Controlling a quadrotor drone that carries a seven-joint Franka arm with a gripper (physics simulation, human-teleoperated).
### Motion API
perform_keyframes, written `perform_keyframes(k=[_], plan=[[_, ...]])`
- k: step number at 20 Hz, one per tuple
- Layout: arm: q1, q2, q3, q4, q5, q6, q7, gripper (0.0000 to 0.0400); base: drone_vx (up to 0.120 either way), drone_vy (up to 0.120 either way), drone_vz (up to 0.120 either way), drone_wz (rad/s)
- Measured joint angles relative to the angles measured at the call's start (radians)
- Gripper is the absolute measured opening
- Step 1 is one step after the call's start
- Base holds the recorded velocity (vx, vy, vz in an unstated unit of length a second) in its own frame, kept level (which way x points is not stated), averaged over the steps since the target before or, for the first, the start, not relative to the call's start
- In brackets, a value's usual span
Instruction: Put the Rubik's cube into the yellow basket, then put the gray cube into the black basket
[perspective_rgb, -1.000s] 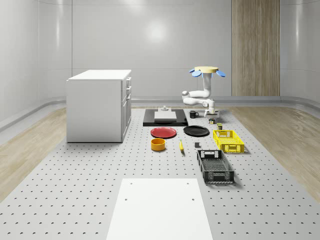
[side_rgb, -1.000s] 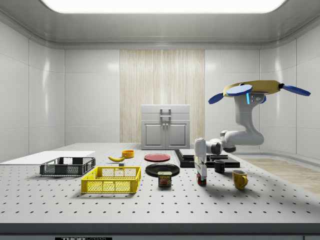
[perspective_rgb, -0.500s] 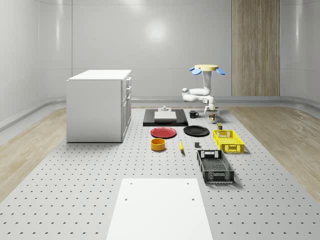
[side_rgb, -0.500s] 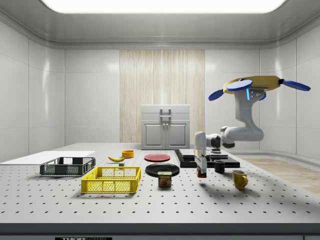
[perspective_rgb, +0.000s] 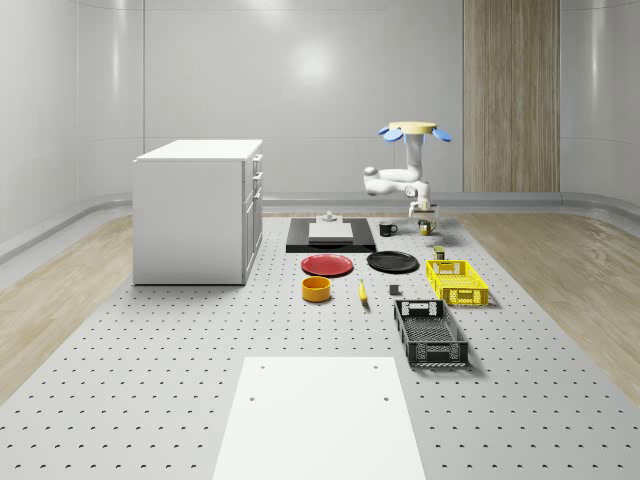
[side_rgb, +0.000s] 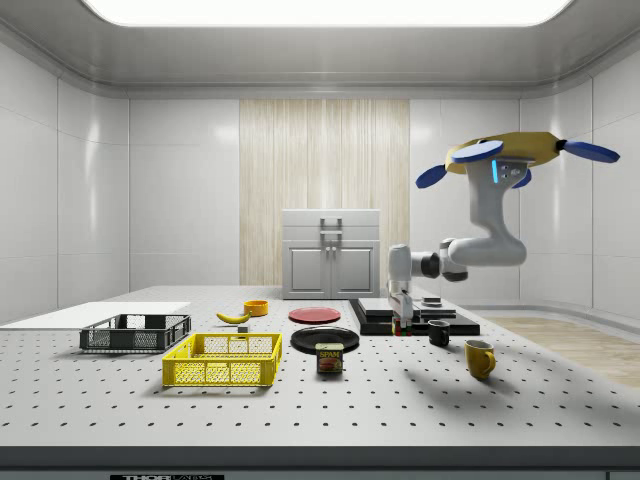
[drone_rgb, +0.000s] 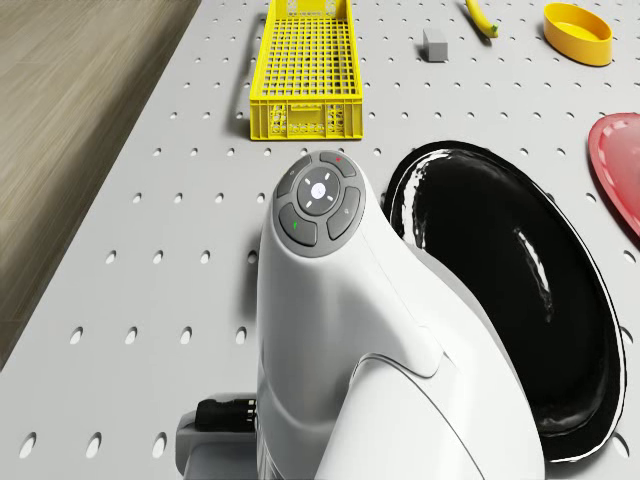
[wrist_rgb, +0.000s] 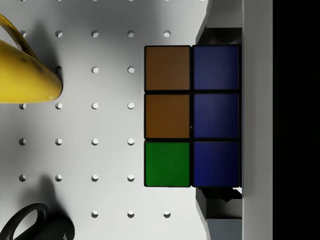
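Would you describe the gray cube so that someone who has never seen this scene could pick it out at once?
Start at the white cabinet, then look across the perforated table to the two mesh baskets. The gray cube sits on the table between the banana and the yellow basket, just beyond the black basket. It is the only small, plain gray block there.

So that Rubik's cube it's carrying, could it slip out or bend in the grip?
The Rubik's cube looks stiff: its tiles keep straight edges between the fingers, so bending seems unlikely. Its flat sides probably suit the gripper. The tiles look smooth, so some slipping is possible while it hangs above the table.
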Motion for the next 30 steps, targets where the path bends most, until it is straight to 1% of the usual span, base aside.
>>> perform_keyframes(k=[5, 16, 30], plan=[[-0.002, -0.012, 0.004, 0.000, 0.007, 0.010, 0.002, 0.0325, 0.120, 0.000, 0.000, 0.000], [-0.007, -0.036, 0.007, 0.001, 0.018, 0.032, 0.006, 0.0325, 0.120, 0.109, 0.000, 0.000], [-0.012, -0.062, 0.010, 0.002, 0.028, 0.056, 0.010, 0.0325, 0.120, 0.000, 0.000, 0.000]])
